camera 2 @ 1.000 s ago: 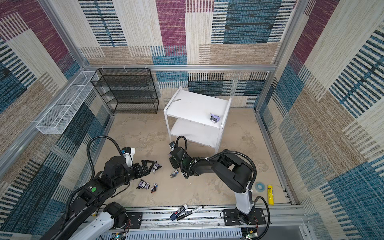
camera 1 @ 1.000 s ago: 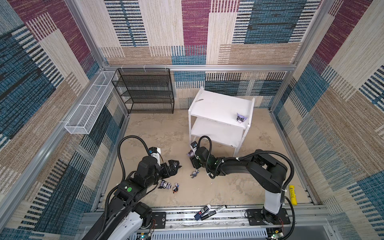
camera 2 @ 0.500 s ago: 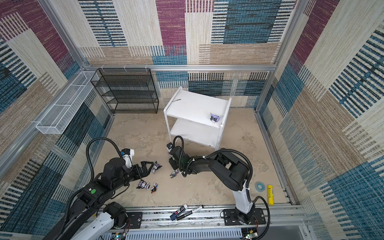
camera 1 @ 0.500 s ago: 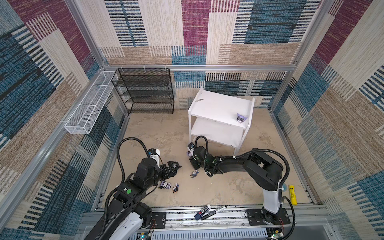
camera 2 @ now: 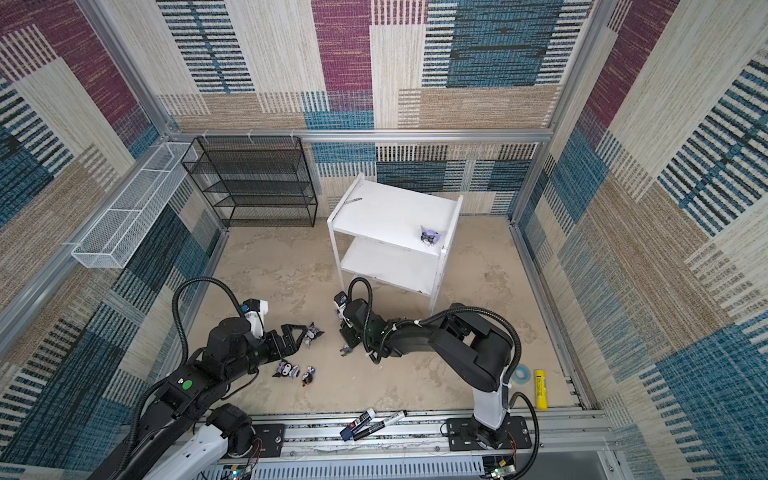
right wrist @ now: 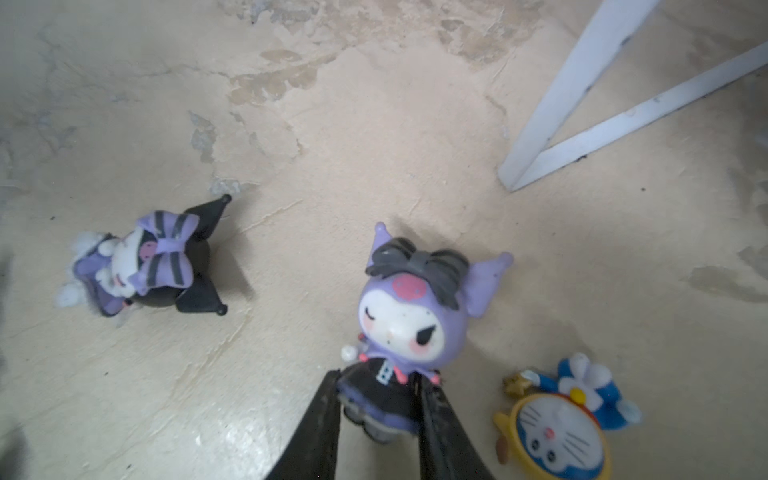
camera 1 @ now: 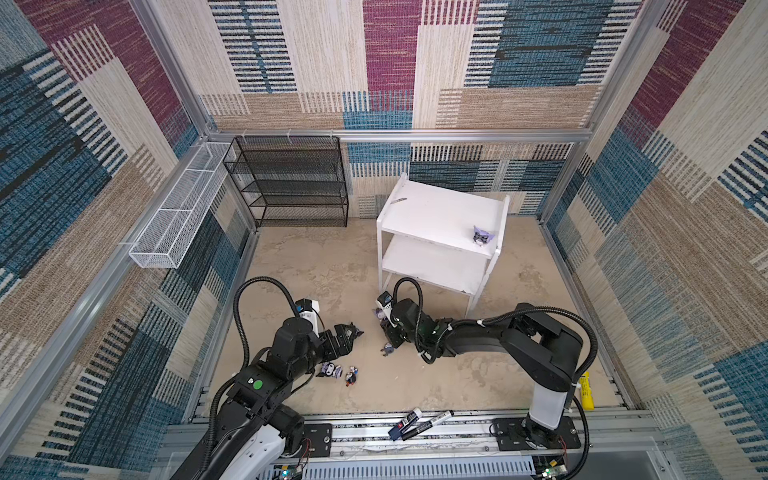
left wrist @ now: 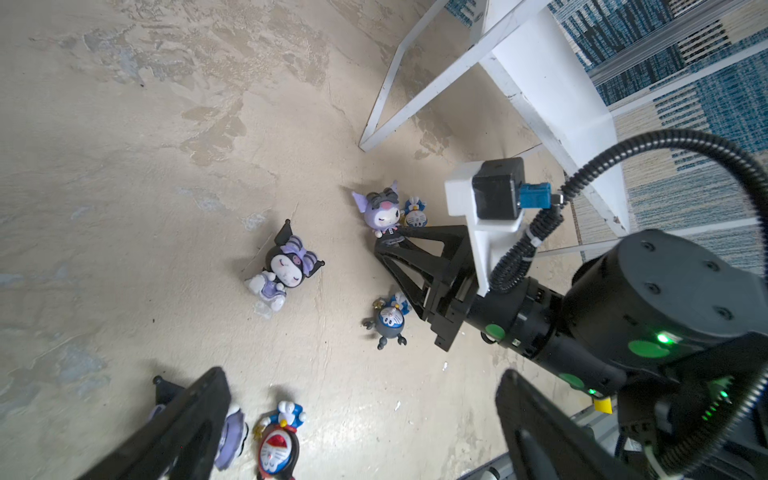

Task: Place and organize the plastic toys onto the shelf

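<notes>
- On the right gripper (right wrist: 376, 388) the jaws pinch the lilac-hooded figurine (right wrist: 411, 316) low down, at its dark skirt, one jaw on each side. The toy stands upright on the counter (right wrist: 374, 124).
- On the left gripper (left wrist: 361, 374) the jaws are spread wide with nothing between them, hovering near a red-and-blue figurine (left wrist: 276, 444) that lies on the counter.
- The shelf (camera 1: 440, 212) carries one lilac toy (camera 1: 482, 236) at the front corner of its top board, on the right arm's side. Every other toy I can see is on the counter.
- Risk: the hold is low and the head is large, so the figurine may pivot or tip out of the jaws on the lift. The skirt hides the contact, so I can't quite tell how firmly it is held.
- Risk: the blue-and-yellow figurine (right wrist: 552, 436) lies just beside one jaw, and a sideways sweep could knock it away.
- Risk: the shelf leg (right wrist: 582, 95) is near, and a low path toward the boards could clip it or a board's edge.
- Risk: setting down too close to the lilac toy on the top board could topple either one.
</notes>
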Motion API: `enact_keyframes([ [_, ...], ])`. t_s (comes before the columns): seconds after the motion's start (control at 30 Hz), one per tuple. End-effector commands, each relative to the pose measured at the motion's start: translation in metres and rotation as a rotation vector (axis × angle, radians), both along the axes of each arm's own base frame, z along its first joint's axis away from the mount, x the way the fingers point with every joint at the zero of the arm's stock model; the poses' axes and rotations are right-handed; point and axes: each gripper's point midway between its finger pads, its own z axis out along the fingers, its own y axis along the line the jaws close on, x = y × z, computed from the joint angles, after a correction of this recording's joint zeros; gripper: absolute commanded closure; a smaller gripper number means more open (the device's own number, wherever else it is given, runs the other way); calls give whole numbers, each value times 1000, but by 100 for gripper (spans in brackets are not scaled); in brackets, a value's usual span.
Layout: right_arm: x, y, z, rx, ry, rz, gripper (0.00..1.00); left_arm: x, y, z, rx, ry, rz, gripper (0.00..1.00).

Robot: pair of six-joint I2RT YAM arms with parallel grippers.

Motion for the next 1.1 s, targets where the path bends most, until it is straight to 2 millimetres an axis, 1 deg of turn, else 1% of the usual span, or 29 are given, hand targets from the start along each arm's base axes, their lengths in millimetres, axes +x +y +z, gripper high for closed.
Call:
enact_keyframes([
  [0.0,-9,16,32,88,-93,45,74,3,-5,0,-12,-9,-19,1],
  [0.13,-35,24,56,137,-186,86,74,6,-20,1,-51,17,-70,2],
  [0.27,-55,24,69,168,-253,89,74,9,-34,8,-95,30,-119,4],
  [0.4,-71,20,79,178,-326,79,74,9,-46,9,-123,76,-162,11],
  [0.57,-80,16,88,167,-401,63,75,9,-57,8,-140,120,-205,26],
  [0.7,-86,17,96,153,-460,65,75,10,-59,5,-134,139,-214,35],
  [0.8,-89,20,99,138,-487,70,75,11,-60,6,-129,142,-218,38],
  [1.07,-98,28,97,109,-523,94,75,14,-62,11,-112,146,-235,42],
])
